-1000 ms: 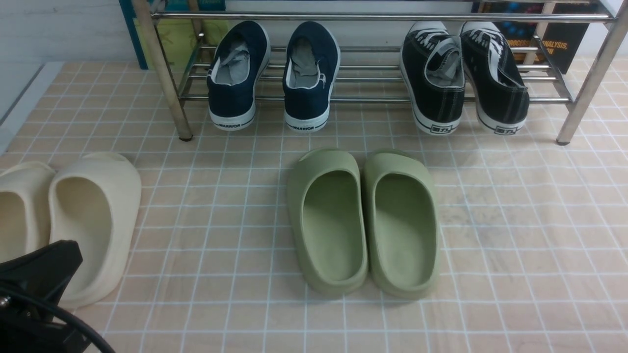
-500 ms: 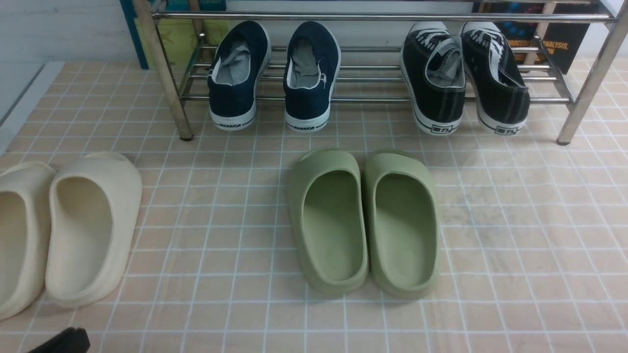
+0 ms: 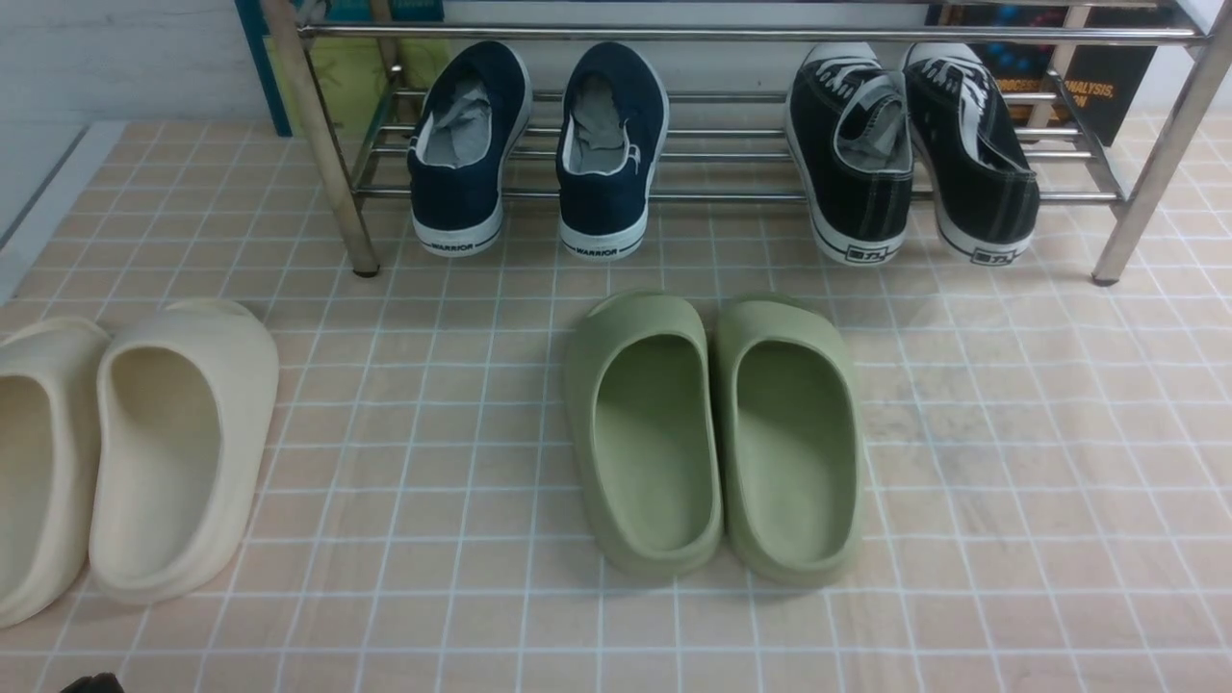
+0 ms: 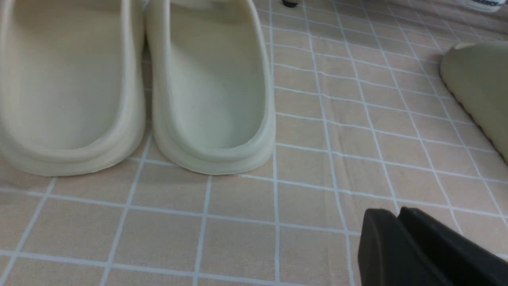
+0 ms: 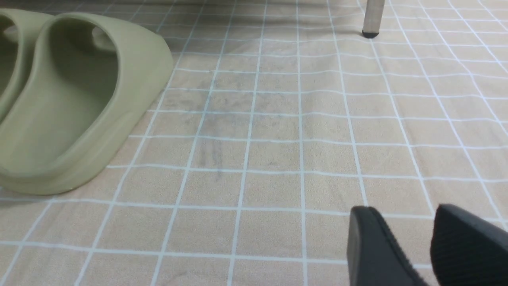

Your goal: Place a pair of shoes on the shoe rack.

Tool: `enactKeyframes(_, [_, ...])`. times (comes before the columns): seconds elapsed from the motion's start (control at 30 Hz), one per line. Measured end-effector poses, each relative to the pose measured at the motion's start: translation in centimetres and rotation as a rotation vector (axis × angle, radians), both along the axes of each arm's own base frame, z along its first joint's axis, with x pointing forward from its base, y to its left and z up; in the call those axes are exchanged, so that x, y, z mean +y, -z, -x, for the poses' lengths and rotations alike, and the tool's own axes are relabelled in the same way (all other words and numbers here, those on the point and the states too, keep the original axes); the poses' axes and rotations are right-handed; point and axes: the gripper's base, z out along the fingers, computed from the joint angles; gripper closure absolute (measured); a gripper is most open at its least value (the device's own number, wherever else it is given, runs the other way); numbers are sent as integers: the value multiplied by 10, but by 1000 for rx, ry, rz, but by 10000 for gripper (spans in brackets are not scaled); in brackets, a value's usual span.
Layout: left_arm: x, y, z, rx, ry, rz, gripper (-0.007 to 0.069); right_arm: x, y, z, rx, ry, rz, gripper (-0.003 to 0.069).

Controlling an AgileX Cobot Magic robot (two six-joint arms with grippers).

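Note:
A steel shoe rack (image 3: 741,34) stands at the back. A navy pair (image 3: 537,144) and a black canvas pair (image 3: 910,149) rest on its low shelf, heels toward me. A green pair of slippers (image 3: 712,433) sits on the tiled floor in the middle; its edge shows in the right wrist view (image 5: 75,99). A cream pair of slippers (image 3: 135,443) sits at the left and shows in the upper left of the left wrist view (image 4: 139,87). My left gripper (image 4: 397,216) is shut and empty, low over the floor just on the near side of the cream pair. My right gripper (image 5: 401,222) is open and empty, right of the green pair.
The rack's legs stand on the floor at the left (image 3: 364,260) and right (image 3: 1105,274); one leg shows in the right wrist view (image 5: 371,24). Books or boxes lean behind the rack (image 3: 1097,87). A white wall edge runs along the far left (image 3: 38,192).
My left arm has drawn back toward me, out of the front view's lower left corner; only a sliver of it shows now. The shoes have not moved.

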Motion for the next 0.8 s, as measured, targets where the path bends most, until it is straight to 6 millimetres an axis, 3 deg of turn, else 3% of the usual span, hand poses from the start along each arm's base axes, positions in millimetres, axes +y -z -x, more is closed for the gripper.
enactKeyframes(0.37, [-3,0,0,-16,76,-152,526,0,0,0,0,0,0,419])
enactKeyframes(0.8, [-5,0,1,-12,93,-131,515,0,0,0,0,0,0,419])
